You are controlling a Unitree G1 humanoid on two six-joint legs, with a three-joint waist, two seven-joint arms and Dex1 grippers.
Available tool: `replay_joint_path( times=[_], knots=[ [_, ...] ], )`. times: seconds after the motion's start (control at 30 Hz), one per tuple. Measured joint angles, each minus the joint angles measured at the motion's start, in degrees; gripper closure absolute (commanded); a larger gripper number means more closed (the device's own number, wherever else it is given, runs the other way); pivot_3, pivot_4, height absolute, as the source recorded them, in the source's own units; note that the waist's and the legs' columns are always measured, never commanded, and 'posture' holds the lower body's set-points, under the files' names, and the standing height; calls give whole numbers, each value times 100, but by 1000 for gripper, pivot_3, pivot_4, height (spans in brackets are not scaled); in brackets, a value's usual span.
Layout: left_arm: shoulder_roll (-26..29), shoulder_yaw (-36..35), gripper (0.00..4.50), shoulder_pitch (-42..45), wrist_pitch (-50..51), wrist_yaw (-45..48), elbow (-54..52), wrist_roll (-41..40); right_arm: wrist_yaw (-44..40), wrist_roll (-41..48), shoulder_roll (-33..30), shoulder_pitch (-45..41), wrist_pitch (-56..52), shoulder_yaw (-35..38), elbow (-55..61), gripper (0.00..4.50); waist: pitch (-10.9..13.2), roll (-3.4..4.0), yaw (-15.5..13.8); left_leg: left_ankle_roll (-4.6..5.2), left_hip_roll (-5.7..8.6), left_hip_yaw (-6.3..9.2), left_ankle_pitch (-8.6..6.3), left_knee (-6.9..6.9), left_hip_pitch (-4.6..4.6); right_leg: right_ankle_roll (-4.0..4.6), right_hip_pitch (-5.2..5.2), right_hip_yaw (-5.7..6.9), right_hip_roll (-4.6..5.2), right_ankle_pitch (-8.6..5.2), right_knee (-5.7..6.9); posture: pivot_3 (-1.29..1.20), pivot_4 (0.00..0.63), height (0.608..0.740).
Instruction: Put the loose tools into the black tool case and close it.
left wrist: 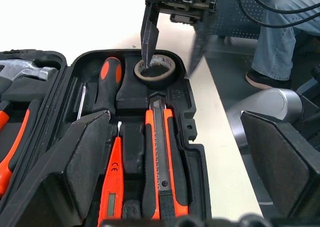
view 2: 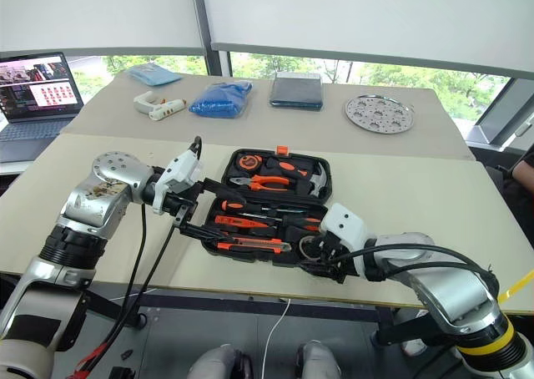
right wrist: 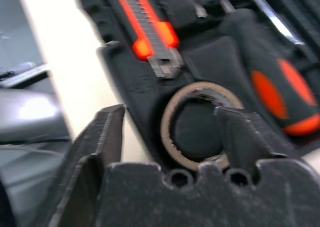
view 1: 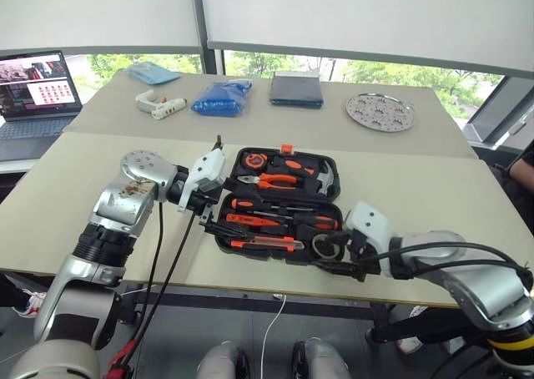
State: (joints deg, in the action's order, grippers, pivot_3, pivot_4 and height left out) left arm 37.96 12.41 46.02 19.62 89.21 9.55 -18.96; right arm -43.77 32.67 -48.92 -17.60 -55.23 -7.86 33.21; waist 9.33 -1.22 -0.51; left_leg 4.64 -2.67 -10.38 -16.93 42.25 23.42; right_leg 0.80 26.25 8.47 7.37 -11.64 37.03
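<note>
Your surface [view 1: 400, 195] carries the case [view 1: 279, 205] lying open near its front edge, the lid half toward the far edge and the tray half toward you. The hinge, and so the case's long axis, runs side to side along that front edge; closing it means swinging one half over the other across that line.

The lid half holds the pliers [view 1: 274, 180], hammer [view 1: 324, 177] and tape measure [view 1: 254, 159]. In the tray half, the screwdrivers [view 1: 317, 222] and the knife [view 1: 267, 244] lie lengthwise, parallel to the front edge; in the left wrist view the slim tool [left wrist: 113, 187] sits beside the knife, on the same axis.

Your left claw [view 1: 207, 212] hangs released at the tray's left end, fingers spread wide, nothing in them. Your right claw [view 1: 338, 258] is at the tray's right front corner, directly over the tape roll [left wrist: 155, 69], which lies flat in its round pocket. The fingers stand apart, one tip dipping inside the ring and the other outside the case wall; they look released, not clamping the roll.

All loose tools appear seated, so the lid is likely what remains. The left claw is nearer the case's left end and the right one must clear the roll first.
</note>
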Motion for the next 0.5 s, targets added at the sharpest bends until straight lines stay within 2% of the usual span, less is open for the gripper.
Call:
replay_joint_path(
  times=[0.07, 0.1, 0.17, 0.2, 0.27, 0.4, 0.43, 0.5],
  knots=[
    [49, -7, 0, -2, 0, -105, 54, 80, -52, 275, 29, -29, -94, 350, -6, 1197, 0, 0, -3, 0, 1, 0, 0, 2, 0, 0, -2, 0, 0, 1, 0, 0, 150, 718],
    [73, -20, 0, -4, 0, -149, 112, 99, -42, 355, 45, -62, -134, 510, -56, 1433, 0, 0, -2, 0, 1, 0, 0, 2, -1, 0, -2, 0, 1, 1, 0, 0, 150, 718],
    [143, -145, 534, -43, -1, -370, 353, 141, 48, 476, 91, -202, -183, 983, -352, 1849, 0, 0, 0, 0, 1, 0, 0, 1, -2, -1, -2, 0, 1, 2, 0, 0, 150, 718],
    [183, -236, 723, -76, -4, -521, 515, 193, 81, 473, 97, -246, -182, 1174, -522, 2270, 0, 0, 0, 0, 0, 0, 0, -1, -4, 0, -2, 0, 1, 2, 0, 0, 150, 718],
    [316, -435, 1478, -158, -75, -866, 948, 324, 141, 416, 85, -286, -129, 1419, -920, 2944, 0, 0, 9, 0, -1, 0, 0, -5, -6, 1, -2, 0, 0, 1, 1, 0, 150, 718],
    [526, -670, 2978, -346, -433, -1476, 1710, 693, 118, -57, -6, -266, 373, 1403, -1626, 4307, 0, 0, 26, 0, 2, -3, 0, -13, -5, 2, 0, 1, 0, 0, 0, 0, 150, 718],
    [531, -669, 3380, -398, -534, -1579, 1847, 807, 85, -216, -14, -265, 548, 1314, -1779, 4500, 0, 0, 32, 0, 3, -3, 0, -13, -4, 2, 0, 1, 0, 0, 0, 0, 150, 718],
    [473, -641, 4079, -447, -686, -1728, 2065, 988, -4, -546, -10, -263, 984, 1031, -2086, 4500, 0, -1, 17, 0, 6, -5, 0, -11, 1, -1, 1, 8, 1, -1, -1, 0, 150, 718]
  ],
)
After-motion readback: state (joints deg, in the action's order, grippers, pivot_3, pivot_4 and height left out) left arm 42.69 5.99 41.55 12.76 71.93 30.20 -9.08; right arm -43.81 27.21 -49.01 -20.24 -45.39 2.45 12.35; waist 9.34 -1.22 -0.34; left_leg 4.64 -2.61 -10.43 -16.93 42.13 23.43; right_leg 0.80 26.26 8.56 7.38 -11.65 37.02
